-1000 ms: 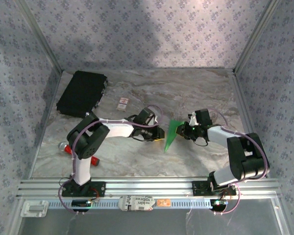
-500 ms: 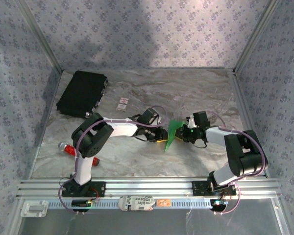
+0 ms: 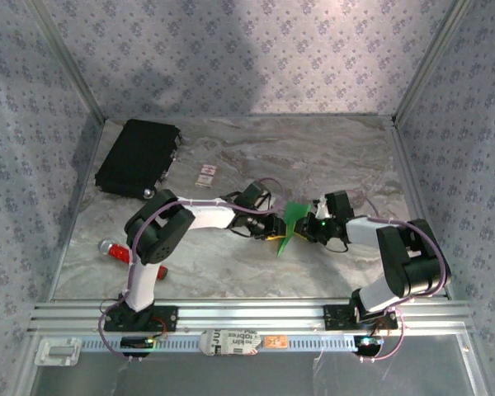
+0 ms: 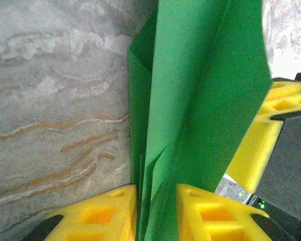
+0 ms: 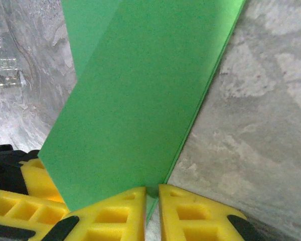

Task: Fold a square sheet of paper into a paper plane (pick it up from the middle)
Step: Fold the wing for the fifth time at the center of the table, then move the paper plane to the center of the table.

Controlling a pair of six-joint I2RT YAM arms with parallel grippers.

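Observation:
The green sheet of paper point(image 3: 289, 223) is folded into a slim pointed paper plane shape and stands on edge mid-table between both grippers. My left gripper point(image 3: 274, 226) is part open around its left side. In the left wrist view several folded green layers point(image 4: 200, 75) fill the gap between the yellow fingertips of the left gripper point(image 4: 157, 188). My right gripper point(image 3: 308, 224) pinches the other side. In the right wrist view the right gripper point(image 5: 152, 190) is almost closed on the paper's thin lower edge point(image 5: 140, 100).
A black case point(image 3: 139, 157) lies at the back left, with a small white card point(image 3: 206, 173) beside it. A red tool point(image 3: 115, 250) rests behind the left arm's base. Patterned walls enclose the table, and a metal rail point(image 3: 247, 315) runs along the near edge.
The two grippers have drawn slightly closer together, the left reaching right and the right easing toward the near edge. The paper between them now looks narrower. The right grip has stayed on.

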